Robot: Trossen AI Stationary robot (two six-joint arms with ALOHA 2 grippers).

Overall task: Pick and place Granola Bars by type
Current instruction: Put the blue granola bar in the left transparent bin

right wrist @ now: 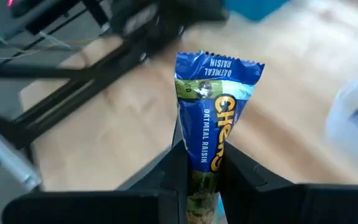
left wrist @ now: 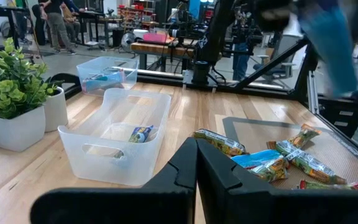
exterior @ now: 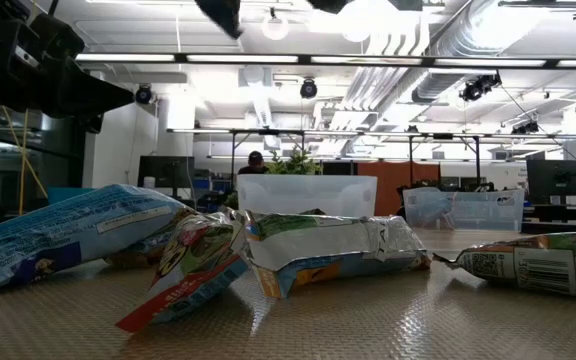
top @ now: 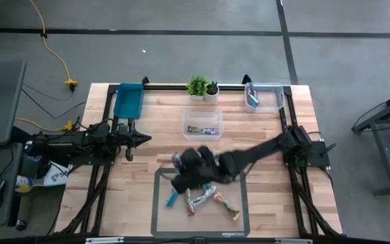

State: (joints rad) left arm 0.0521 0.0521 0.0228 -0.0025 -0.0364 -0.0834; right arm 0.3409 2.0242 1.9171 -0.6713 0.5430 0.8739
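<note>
— Grippers first: where are they, and how do the fingers stand?

— Right gripper (right wrist: 202,163) is raised over the back-left part of the grey mat (top: 239,203), its arm reaching across from the table's right side. Its fingers are clamped on a blue granola bar (right wrist: 215,112) — the wrapper stands up between them in the right wrist view, with "oatmeal raisin" readable on it. From above the held bar cannot be made out.

— And the left gripper (left wrist: 196,163)?

— Fingers pressed together, holding nothing. It waits on the left side of the table, just in front of the blue bin (top: 128,100) at the back left, pointing toward the middle.

— Where are the other bars?

— Loose pile of bars (top: 205,198) lies on the mat, just below the right gripper — blue, green and multicoloured wrappers, some overlapping. In the low view a blue one lies at the left and a multicoloured one leans over its neighbours. One bar sits in the clear middle bin (top: 202,123), lying flat on its floor. The clear bin at the back right (top: 263,97) holds something blue; I can't tell exactly what.

— Anything else on the table?

— Two small potted plants (top: 202,87) at the back edge, between the blue bin and the back-right bin.
</note>
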